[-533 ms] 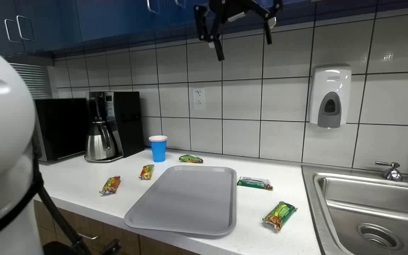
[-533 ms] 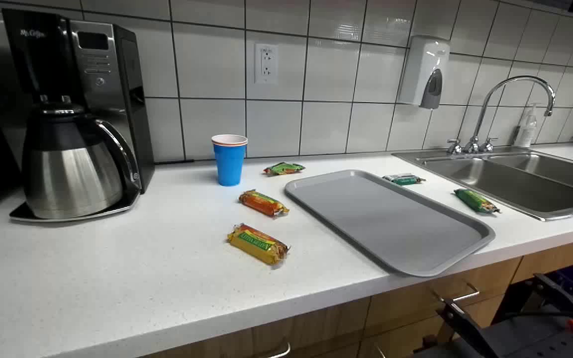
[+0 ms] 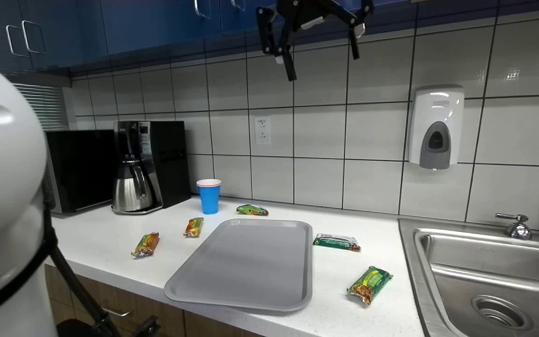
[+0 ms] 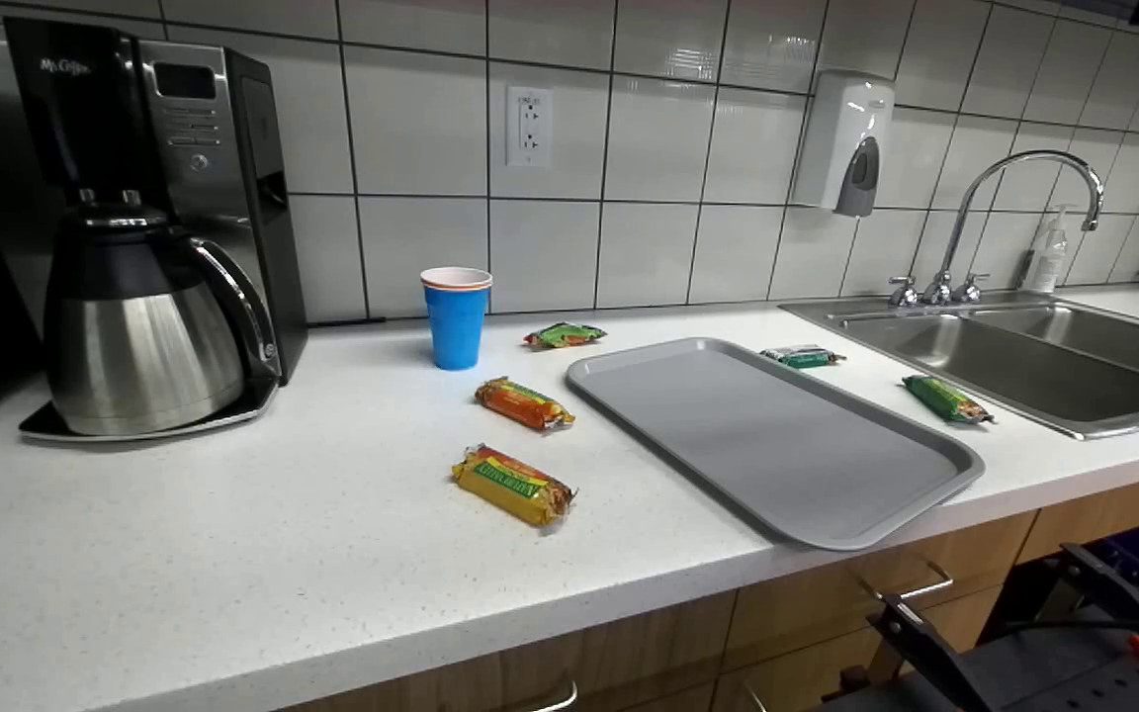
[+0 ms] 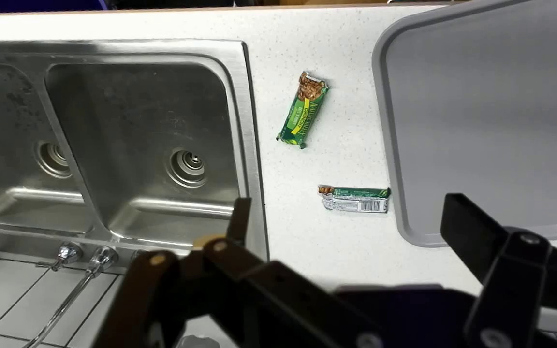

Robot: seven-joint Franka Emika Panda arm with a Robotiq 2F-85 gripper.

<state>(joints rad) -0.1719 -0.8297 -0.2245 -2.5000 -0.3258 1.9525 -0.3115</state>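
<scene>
Probably for clearance, I hold my empty claw (image 3: 323,66) spread apart, high above snack bars (image 3: 371,284) beside the tray (image 3: 255,262).

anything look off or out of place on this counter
Yes, slightly: a near corner of the gray tray juts past the front edge of the white countertop, so it isn't fully supported. No spill or damage stands out.

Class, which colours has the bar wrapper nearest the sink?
Mainly green wrapper, with yellow and brown; clearest in the wrist view.
</scene>
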